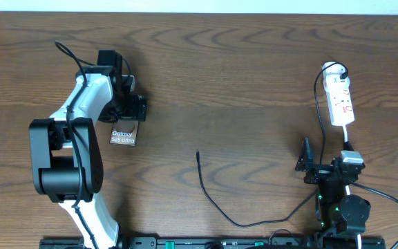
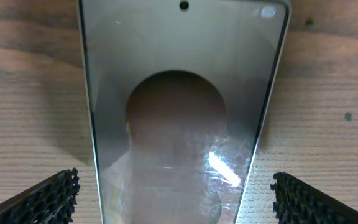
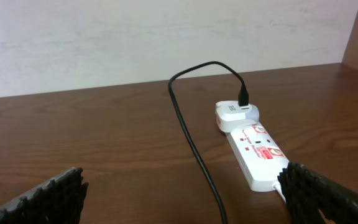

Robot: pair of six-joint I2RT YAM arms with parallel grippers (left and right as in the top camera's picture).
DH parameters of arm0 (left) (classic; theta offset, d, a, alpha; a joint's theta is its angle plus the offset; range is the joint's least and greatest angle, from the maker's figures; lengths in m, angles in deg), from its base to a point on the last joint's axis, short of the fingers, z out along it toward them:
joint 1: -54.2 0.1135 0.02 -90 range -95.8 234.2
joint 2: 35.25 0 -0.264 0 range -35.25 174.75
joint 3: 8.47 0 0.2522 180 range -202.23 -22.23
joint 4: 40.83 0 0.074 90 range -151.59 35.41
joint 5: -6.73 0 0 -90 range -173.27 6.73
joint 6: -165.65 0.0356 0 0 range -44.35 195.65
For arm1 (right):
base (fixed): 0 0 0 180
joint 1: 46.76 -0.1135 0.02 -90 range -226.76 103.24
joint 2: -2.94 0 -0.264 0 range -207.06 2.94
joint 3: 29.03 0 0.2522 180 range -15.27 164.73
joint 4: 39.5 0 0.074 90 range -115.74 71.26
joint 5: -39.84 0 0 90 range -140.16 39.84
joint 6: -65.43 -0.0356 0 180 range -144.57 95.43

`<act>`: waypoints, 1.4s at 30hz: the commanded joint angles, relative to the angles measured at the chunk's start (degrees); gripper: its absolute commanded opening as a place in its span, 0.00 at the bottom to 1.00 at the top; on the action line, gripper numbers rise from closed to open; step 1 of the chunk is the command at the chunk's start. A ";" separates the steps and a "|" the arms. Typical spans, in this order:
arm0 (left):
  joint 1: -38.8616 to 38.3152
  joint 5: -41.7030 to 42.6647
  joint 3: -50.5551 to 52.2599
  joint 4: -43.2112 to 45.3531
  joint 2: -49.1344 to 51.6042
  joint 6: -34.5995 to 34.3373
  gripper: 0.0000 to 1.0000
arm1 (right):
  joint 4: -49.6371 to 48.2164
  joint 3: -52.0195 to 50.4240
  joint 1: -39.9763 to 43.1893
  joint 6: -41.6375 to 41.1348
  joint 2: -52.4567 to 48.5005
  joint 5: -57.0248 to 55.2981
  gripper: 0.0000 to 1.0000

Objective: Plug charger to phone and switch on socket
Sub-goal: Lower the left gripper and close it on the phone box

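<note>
At nine o'clock, the left gripper (image 2: 179,199), jaws released, straddles the phone (image 1: 124,133), presumably to steady it; the charger (image 1: 198,166) lies loose near six; the right gripper (image 3: 185,199), released, faces the socket (image 1: 341,102) at three

Here's the left arm (image 1: 81,117), reaching out from the near edge with its elbow bent. The left tool (image 1: 126,114) points down at the surface, jaws spread wide, ribbed fingers (image 2: 45,200) far apart. The right arm (image 1: 343,204) sits folded low and compact, right tool (image 1: 308,160) facing forward, jaws wide too.
</note>
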 commanded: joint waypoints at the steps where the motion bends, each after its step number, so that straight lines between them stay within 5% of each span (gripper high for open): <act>1: 0.13 -0.11 0.44 0.33 0.17 0.79 0.98 | 0.24 -0.07 0.17 0.72 0.24 0.31 0.99; 42: 0.13 -1.29 4.28 4.11 0.24 0.81 0.98 | 0.24 -0.07 0.17 0.72 0.24 0.31 0.99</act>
